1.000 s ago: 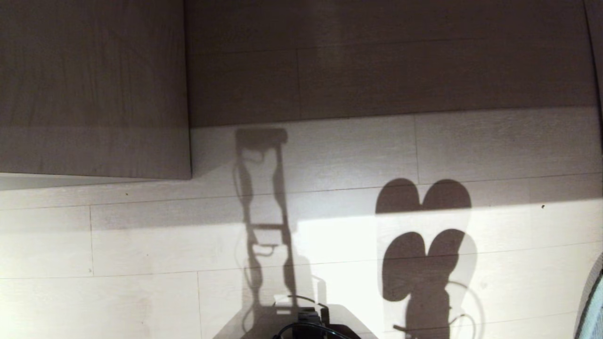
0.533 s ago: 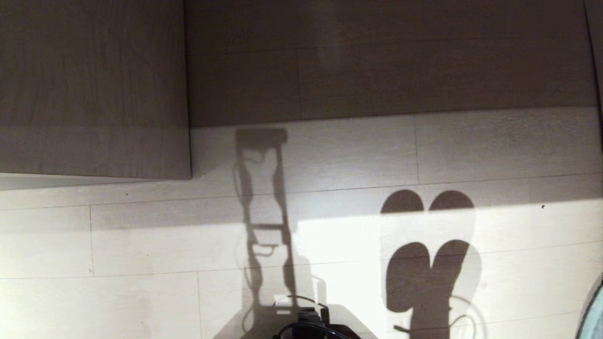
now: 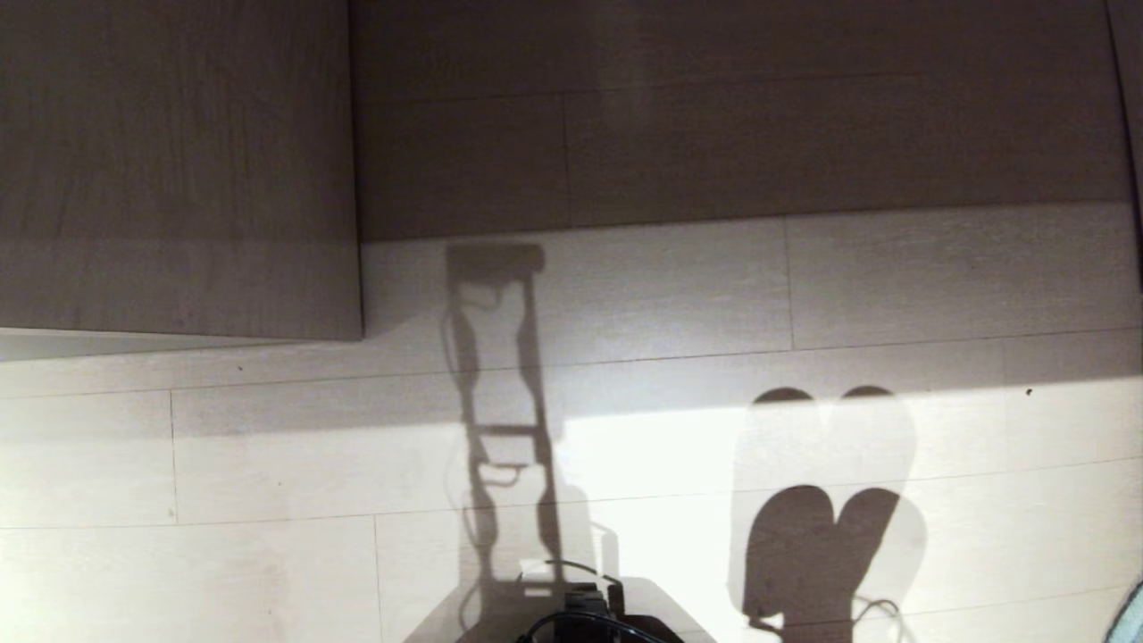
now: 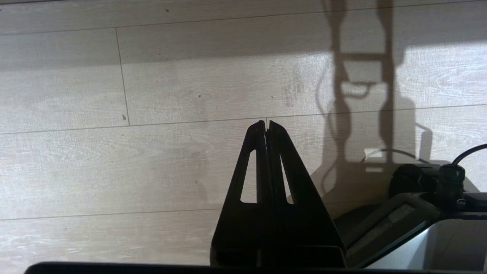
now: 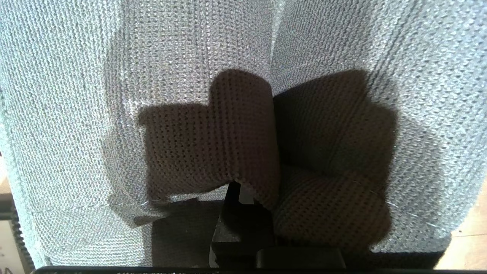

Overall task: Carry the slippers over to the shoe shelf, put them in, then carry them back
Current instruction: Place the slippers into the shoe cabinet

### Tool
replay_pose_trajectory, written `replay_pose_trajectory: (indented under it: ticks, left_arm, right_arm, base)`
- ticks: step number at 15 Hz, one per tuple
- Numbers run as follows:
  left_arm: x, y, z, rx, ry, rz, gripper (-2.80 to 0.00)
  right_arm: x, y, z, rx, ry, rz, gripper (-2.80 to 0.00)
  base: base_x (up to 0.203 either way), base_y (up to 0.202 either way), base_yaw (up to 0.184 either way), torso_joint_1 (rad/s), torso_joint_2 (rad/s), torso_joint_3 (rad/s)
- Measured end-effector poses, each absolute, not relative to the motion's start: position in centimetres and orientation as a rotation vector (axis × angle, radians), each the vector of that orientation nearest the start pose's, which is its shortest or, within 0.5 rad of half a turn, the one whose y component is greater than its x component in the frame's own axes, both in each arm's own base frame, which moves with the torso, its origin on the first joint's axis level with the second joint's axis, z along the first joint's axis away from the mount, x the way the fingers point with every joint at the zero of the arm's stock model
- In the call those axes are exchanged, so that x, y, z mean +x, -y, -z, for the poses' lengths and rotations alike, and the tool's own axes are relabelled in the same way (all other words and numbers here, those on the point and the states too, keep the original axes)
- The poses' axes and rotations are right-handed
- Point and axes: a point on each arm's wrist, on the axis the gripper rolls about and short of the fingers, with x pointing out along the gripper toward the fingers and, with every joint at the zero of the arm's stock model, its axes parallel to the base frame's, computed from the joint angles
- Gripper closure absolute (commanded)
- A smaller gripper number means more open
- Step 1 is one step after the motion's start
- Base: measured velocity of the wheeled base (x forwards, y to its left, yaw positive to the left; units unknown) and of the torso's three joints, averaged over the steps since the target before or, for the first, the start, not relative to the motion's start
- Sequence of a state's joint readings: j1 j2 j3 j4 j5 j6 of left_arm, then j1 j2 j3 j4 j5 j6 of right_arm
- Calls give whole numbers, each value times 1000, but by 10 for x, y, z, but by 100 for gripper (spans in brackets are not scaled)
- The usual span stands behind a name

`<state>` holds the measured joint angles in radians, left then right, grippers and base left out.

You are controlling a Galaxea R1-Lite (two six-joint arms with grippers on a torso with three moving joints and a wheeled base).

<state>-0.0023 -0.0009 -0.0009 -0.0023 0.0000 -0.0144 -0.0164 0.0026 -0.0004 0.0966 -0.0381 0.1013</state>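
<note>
The right wrist view is filled by the slippers [image 5: 213, 125]. Dark shadows lie across their middle, with pale grey-blue knit footbeds spreading around them. My right gripper [image 5: 247, 192] is shut on the slippers at the edge of their knit, and only one dark finger [image 5: 232, 224] shows beneath the fabric. In the left wrist view my left gripper [image 4: 266, 123] hangs shut and empty over the pale plank floor [image 4: 159, 163]. Neither gripper is in the head view, where the slippers' double-lobed shadow [image 3: 817, 545] falls on the floor. The shoe shelf is out of view.
A grey-beige wood-grain panel [image 3: 179, 161] fills the head view's upper left, its corner near the middle. Shaded floor lies behind it and sunlit planks [image 3: 268, 464] lie in front. My base with a black cable [image 3: 580, 621] sits at the bottom edge.
The slippers' shadow has slid toward the bottom of the head view. The pale blue edge at the lower right corner has almost left the picture. The left arm has stayed still.
</note>
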Motion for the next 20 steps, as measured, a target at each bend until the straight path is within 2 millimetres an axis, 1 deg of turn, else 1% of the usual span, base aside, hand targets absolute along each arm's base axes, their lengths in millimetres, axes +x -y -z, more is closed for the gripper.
replay_pose_trajectory:
  ticks: [11, 20]
  left_arm:
    - [-23, 0, -76, -16, 3, 2, 0]
    - [-23, 0, -76, -16, 3, 2, 0]
  right_arm:
    - [-24, 0, -65, 101, -94, 57, 0]
    - [-24, 0, -65, 102, -95, 57, 0]
  base:
    - [0, 0, 0, 0, 0, 4]
    - [0, 0, 0, 2, 3, 182]
